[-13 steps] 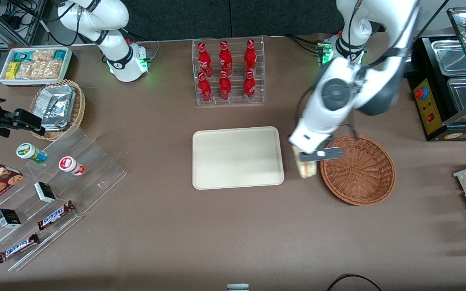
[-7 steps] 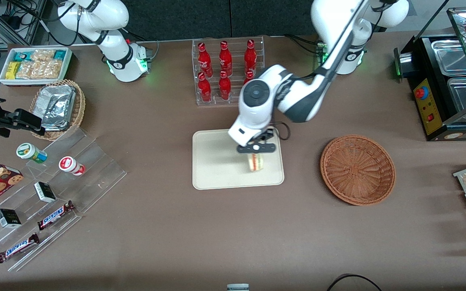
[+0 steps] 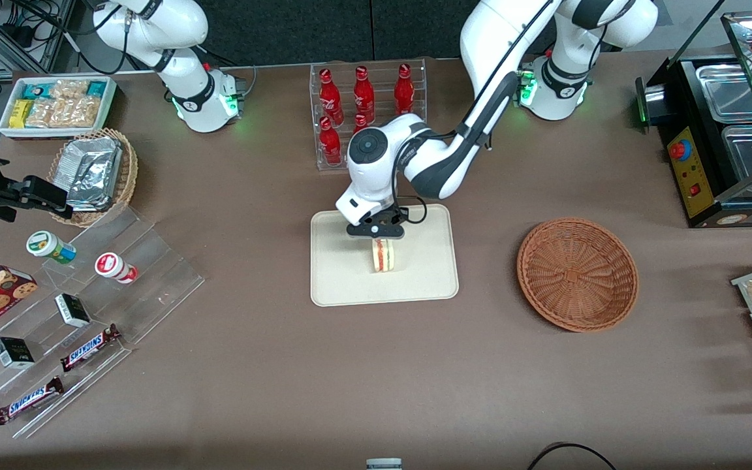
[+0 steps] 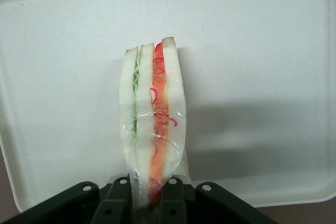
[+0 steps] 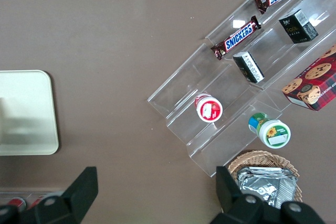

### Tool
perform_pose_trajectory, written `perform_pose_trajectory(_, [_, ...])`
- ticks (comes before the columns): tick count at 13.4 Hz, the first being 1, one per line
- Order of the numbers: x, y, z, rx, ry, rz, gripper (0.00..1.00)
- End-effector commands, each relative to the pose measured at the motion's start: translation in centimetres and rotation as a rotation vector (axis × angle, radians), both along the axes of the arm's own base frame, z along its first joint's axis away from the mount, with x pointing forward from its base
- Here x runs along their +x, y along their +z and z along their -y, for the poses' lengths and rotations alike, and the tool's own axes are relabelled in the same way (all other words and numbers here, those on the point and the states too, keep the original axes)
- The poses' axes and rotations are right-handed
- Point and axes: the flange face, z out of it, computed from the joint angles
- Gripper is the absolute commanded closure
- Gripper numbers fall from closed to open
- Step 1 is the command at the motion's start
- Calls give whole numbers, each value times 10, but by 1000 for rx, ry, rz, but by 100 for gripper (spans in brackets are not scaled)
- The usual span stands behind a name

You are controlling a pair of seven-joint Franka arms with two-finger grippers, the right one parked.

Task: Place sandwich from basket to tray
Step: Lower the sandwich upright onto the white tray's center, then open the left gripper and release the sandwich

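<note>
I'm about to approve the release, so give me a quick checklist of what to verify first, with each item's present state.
1. Gripper shut on the sandwich: ok; wrist view shows the fingers pinching its end.
2. Sandwich over the tray: ok.
3. Landing spot free of other items: ok.
4. Sandwich resting on the tray surface: cannot tell.
5. Basket emptied: ok.

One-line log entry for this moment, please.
phase: placing | end effector: over tray, shut on sandwich | basket: empty
</note>
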Motion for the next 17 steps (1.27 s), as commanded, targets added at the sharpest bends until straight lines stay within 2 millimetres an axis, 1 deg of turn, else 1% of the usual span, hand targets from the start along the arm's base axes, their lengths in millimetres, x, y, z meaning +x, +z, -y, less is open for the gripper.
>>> perform_pose_trajectory(1, [2,-5,11,-1,-9,28,100])
perform_pose_trajectory(2, [2,-14,12,-1,-14,26,100])
perform_pose_trajectory(3, [2,-18,14,-3,-15,26,90])
perform_pose_trajectory(5, [3,-22,16,-2,-19,25,1])
perform_pose_trajectory(7, [8,-11,12,3,-7,28,0])
perform_pose_trajectory(8, [10,1,7,18,5,22,0])
perform_pose_trajectory(9, [14,22,5,24,21,22,0])
perform_pose_trajectory(11, [36,69,-12,32,78,23,0])
perform_pose_trajectory(13, [56,124,-38,38,181,13,0])
perform_pose_trajectory(14, [56,149,-47,41,218,15,0])
perform_pose_trajectory(15, [60,175,-64,50,244,17,0])
perform_pose_trajectory(16, [69,198,-90,64,271,8,0])
perform_pose_trajectory(17, [73,223,-112,73,294,4,0])
